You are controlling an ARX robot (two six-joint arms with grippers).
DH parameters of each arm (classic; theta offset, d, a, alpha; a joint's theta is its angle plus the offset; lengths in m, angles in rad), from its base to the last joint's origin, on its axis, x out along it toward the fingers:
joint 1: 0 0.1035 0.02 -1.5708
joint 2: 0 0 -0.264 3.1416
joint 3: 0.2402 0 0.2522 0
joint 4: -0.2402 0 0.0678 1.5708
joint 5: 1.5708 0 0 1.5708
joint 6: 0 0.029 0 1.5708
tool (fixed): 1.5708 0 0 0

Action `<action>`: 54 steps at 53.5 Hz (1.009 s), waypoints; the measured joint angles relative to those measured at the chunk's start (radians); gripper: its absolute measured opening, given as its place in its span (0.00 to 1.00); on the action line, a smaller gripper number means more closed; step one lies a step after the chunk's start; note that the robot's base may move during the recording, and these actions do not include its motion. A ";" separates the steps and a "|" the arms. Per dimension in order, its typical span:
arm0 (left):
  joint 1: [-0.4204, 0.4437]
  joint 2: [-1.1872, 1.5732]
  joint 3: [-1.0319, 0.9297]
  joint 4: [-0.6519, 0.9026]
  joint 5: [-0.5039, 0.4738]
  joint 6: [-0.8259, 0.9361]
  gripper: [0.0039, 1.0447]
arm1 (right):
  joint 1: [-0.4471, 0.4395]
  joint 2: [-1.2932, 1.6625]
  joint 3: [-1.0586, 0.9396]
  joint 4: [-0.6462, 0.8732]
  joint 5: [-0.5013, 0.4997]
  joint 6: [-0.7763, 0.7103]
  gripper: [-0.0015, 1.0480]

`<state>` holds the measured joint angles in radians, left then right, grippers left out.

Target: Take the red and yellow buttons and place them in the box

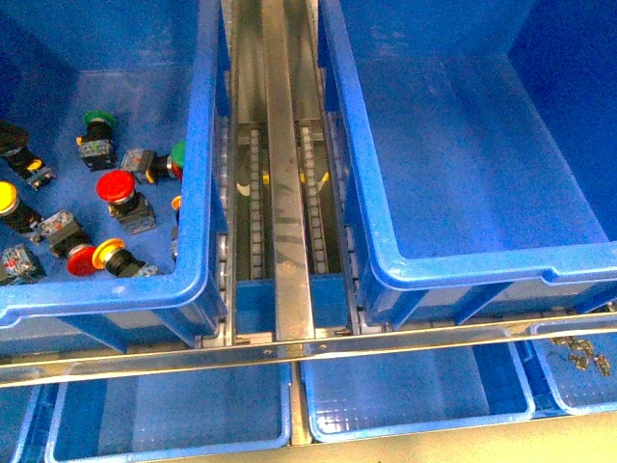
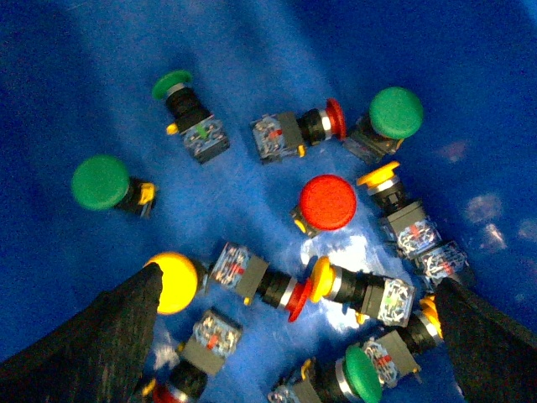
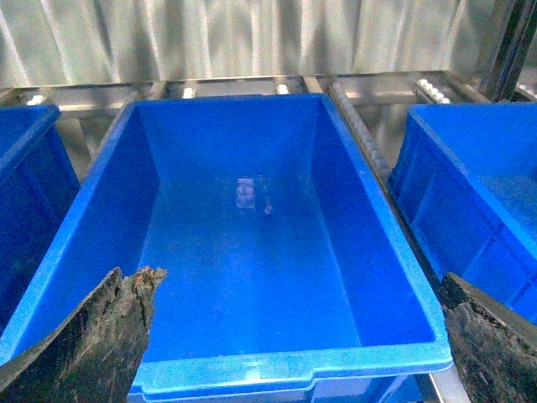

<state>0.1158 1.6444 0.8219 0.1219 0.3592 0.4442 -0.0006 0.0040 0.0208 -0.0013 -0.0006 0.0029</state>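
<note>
Steel roller rack (image 1: 287, 193) separates two deep blue crates, with shallow trays (image 1: 415, 395) slotted on the level beneath. On the floor of the left crate (image 1: 204, 193) lie the red and yellow buttons (image 1: 114, 185), loose and jumbled, directly under the left gripper (image 2: 295, 281), whose black fingers (image 2: 101, 344) are spread wide and grasp nothing.

One red button (image 2: 328, 202) sits cap-up just ahead of the gap between those fingers. A yellow button (image 2: 172, 281) lies just beside one finger, its round cap close against the tip. In the gap itself, a second red button (image 2: 295, 302) and a second yellow button (image 2: 320, 279) lie on their sides with caps touching, their black-and-grey bodies pointing opposite ways. Green buttons (image 2: 396, 112) are scattered among them, most of them farther from the gripper, and one rests near the other finger.

The box (image 3: 285, 368), the crate on the far side of the rack from the buttons, stands below the right gripper (image 3: 294, 277), its smooth floor and thick rim filling the view between that gripper's fingers (image 3: 92, 344). These too are splayed apart and carry nothing. Beyond the box rises a corrugated metal wall (image 3: 252, 42), and a neighbouring crate (image 3: 478, 168) stands just beside it.
</note>
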 joint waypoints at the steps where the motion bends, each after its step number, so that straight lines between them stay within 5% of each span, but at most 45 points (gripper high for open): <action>1: -0.006 0.019 0.011 -0.001 0.002 0.010 0.93 | 0.000 0.000 0.000 0.000 0.000 0.000 0.94; 54: -0.123 0.526 0.363 -0.039 -0.012 0.138 0.93 | 0.000 0.000 0.000 0.000 0.000 0.000 0.94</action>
<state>-0.0071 2.1704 1.1847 0.0826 0.3470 0.5827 -0.0006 0.0040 0.0208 -0.0013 -0.0006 0.0029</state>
